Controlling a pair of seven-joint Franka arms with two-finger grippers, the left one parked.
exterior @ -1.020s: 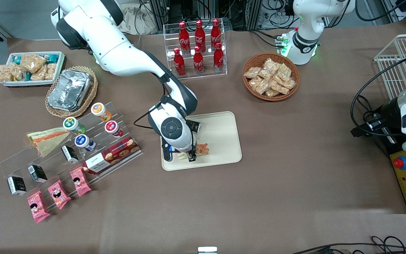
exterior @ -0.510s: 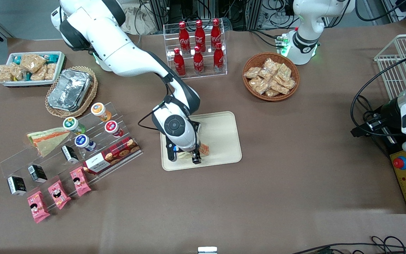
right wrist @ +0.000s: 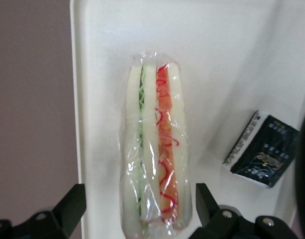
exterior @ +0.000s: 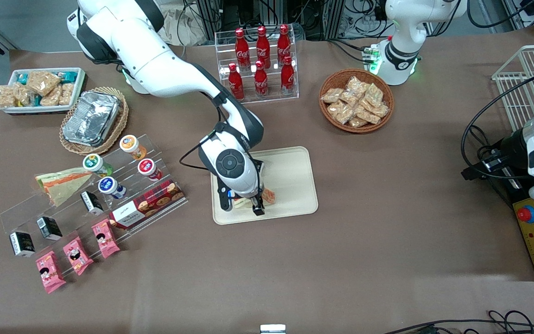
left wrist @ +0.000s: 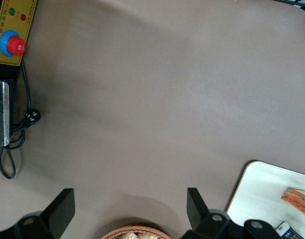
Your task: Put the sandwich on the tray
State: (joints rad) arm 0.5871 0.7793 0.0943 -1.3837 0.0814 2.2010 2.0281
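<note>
The sandwich [right wrist: 154, 149] is a clear-wrapped wedge with red-orange and white stripes. It lies on the cream-beige tray [right wrist: 212, 55]. My right gripper [right wrist: 141, 206] is open, with a finger on each side of the sandwich's end and a gap showing at one side. In the front view the gripper [exterior: 241, 207] hangs over the part of the tray [exterior: 290, 178] nearest the front camera, and the arm's wrist covers most of the sandwich [exterior: 268, 196]. The parked arm's wrist view shows a corner of the tray [left wrist: 256, 191] and the sandwich's tip [left wrist: 297, 198].
A small black packet [right wrist: 264, 157] lies on the tray beside the sandwich. A second sandwich with a green stripe [exterior: 63, 183] lies on the clear stepped rack [exterior: 109, 195] toward the working arm's end. A cola bottle rack [exterior: 260, 65] and a snack basket [exterior: 356, 99] stand farther from the front camera.
The wrist has shifted a little along the tray and the fingers stand much wider apart. The sandwich has stayed on the tray.
</note>
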